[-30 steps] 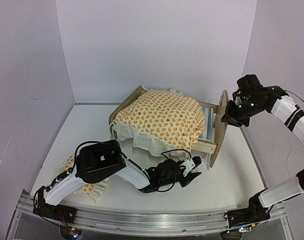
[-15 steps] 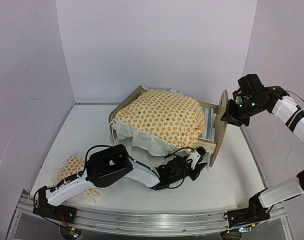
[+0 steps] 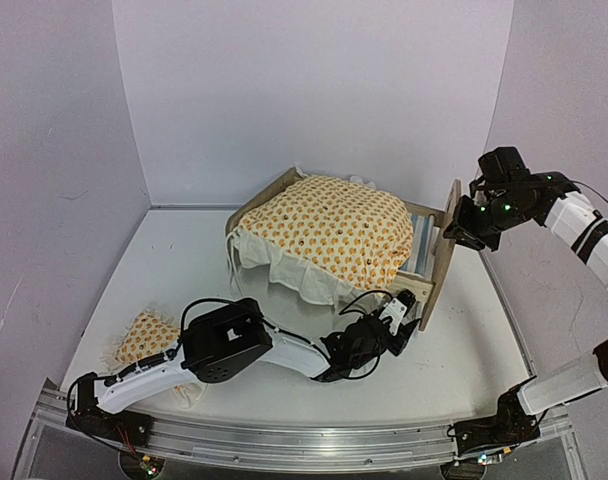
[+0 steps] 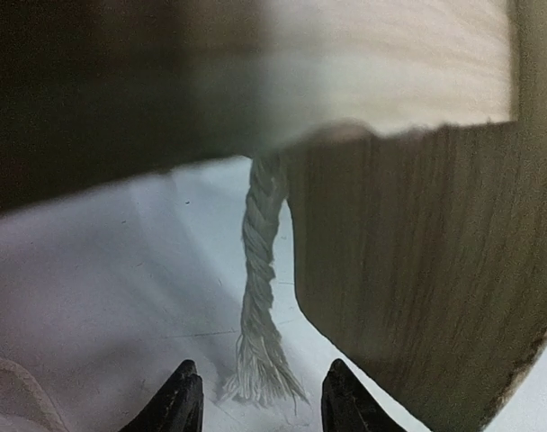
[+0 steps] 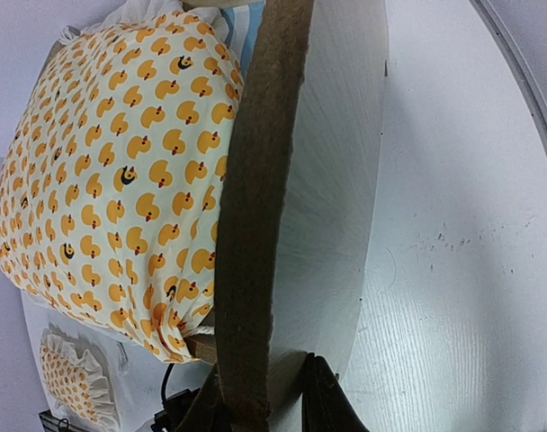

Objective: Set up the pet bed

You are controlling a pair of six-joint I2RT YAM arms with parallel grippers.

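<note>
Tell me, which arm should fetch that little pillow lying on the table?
Probably left. The pillow lies beside the left arm's base, and the left gripper is open. The right gripper holds the bed by its headboard, far off.

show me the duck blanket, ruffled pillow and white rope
orange duck-print blanket (image 3: 329,225), top view, top centre
small ruffled duck-print pillow (image 3: 144,335), top view, centre
frayed white twisted rope (image 4: 260,270), left wrist view, mid-length

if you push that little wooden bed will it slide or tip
Likely slides: the pet bed is thin plywood, probably light, on a smooth table. It looks rigid, so should move as one piece. The draped blanket is floppy and may shift.
</note>
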